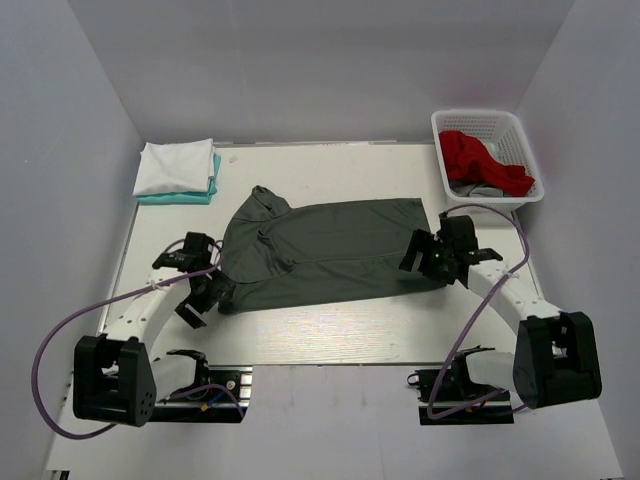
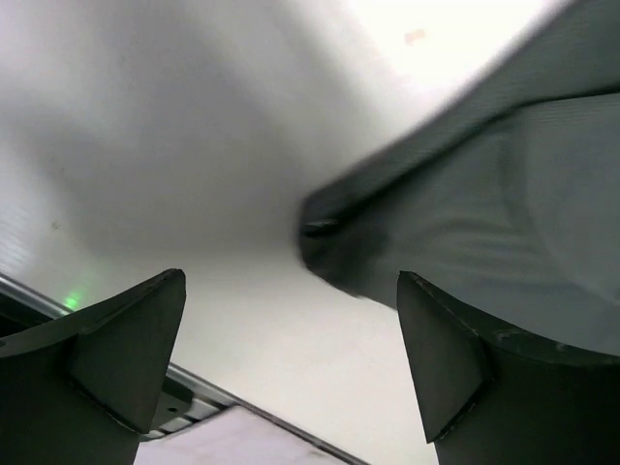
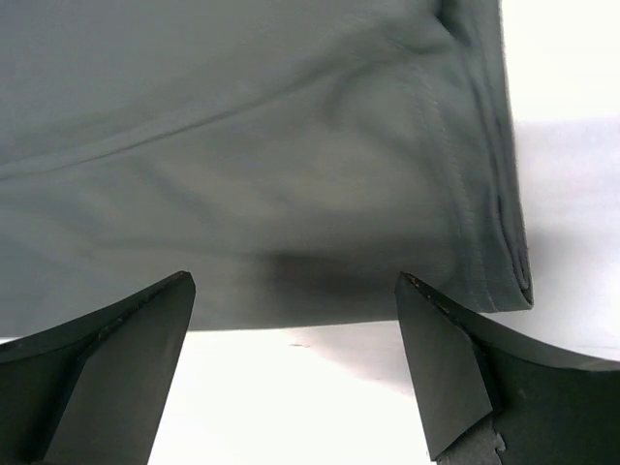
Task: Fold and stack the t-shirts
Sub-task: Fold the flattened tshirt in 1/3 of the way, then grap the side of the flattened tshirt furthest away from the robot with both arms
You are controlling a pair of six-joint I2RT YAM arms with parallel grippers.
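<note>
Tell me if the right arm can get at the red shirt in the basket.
Probably yes: the red shirt lies uncovered in the open-topped basket, and the right claw is open.

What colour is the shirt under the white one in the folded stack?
Teal; the teal shirt shows best in the top external view.

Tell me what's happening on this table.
Two robot arms are working on a dark grey t-shirt laid out on the table. The left gripper and right gripper hover open at its opposite ends, holding nothing. A white t-shirt lies folded on a teal t-shirt; a red t-shirt waits in the basket.
</note>
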